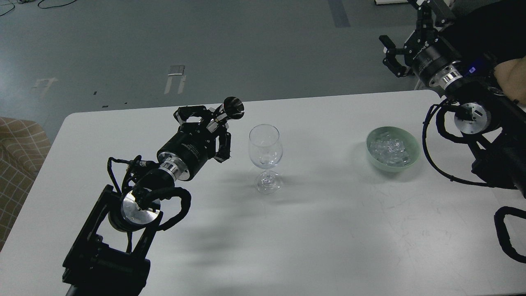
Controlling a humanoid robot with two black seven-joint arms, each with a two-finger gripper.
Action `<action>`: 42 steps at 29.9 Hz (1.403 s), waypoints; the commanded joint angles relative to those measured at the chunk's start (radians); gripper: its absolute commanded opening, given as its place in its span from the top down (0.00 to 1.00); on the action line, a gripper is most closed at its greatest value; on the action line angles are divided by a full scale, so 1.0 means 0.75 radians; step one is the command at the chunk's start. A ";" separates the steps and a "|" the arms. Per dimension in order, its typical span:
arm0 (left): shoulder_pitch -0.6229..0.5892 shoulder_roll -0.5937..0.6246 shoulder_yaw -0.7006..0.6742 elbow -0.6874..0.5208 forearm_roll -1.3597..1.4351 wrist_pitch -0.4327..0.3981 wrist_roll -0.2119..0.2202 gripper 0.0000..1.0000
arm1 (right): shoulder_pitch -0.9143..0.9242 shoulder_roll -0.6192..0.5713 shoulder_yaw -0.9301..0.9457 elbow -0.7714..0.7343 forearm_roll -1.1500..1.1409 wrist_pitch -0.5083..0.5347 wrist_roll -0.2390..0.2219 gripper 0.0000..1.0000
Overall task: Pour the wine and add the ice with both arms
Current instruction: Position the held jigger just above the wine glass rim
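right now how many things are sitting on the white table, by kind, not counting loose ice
clear stemmed wine glass: 1
pale green round bowl holding clear ice chunks: 1
total on the white table: 2

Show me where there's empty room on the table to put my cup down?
The widest bare patch lies on the table between the wine glass and the green bowl of ice, and along the whole near edge. It is crowded left of the glass, where the left gripper holds a dark cone-shaped object close by.
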 commanded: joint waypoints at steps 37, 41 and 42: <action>-0.044 -0.001 0.106 0.012 0.127 0.004 -0.016 1.00 | -0.012 -0.002 0.000 0.029 0.000 0.000 0.000 0.00; -0.044 0.001 0.108 0.012 0.129 0.004 -0.018 1.00 | -0.012 -0.002 0.000 0.029 0.000 -0.002 0.000 0.00; -0.044 0.001 0.108 0.012 0.131 0.004 -0.022 1.00 | -0.012 -0.002 0.000 0.029 0.000 -0.002 0.000 0.00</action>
